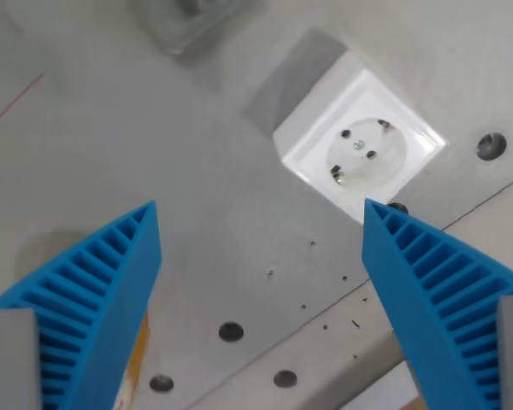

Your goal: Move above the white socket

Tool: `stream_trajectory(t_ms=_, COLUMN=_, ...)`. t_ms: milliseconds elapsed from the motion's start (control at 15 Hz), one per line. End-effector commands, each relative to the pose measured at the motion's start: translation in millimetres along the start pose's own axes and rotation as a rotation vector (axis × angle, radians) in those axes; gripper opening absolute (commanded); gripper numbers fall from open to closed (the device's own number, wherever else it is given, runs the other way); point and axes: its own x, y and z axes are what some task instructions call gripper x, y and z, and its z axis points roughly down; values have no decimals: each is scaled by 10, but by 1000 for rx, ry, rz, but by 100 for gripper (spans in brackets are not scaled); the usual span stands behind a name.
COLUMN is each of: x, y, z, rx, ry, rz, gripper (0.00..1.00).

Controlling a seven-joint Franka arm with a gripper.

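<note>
The white socket [359, 147] is a square white box with a round recess, two pin holes and a centre screw. It sits rotated like a diamond on the grey table, in the upper right of the wrist view. My gripper [261, 213] is open, with nothing between its two blue ribbed fingers. The left finger [98, 299] is at the lower left; the right finger [436, 295] is at the lower right, its tip just below the socket's lower corner. The socket lies ahead of the fingertips, toward the wrist view's right.
The grey metal table [154, 154] has several round holes [231, 331] and a seam running diagonally at the lower right. A blurred clear or metallic object [184, 21] sits at the top edge. A thin red mark [17, 101] shows at upper left.
</note>
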Motion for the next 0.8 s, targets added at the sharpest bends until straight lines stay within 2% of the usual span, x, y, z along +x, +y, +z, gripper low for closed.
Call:
stream_trajectory(t_ms=67, x=-96, y=192, z=96, rx=103, ry=119, rz=387, gripper=100)
stream_trajectory(t_ms=467, x=-83, y=383, z=307, rx=103, ry=106, rz=477, gripper=100)
stream_trajectory(t_ms=800, x=-49, y=476, z=423, rx=96, ry=96, rz=507, gripper=100)
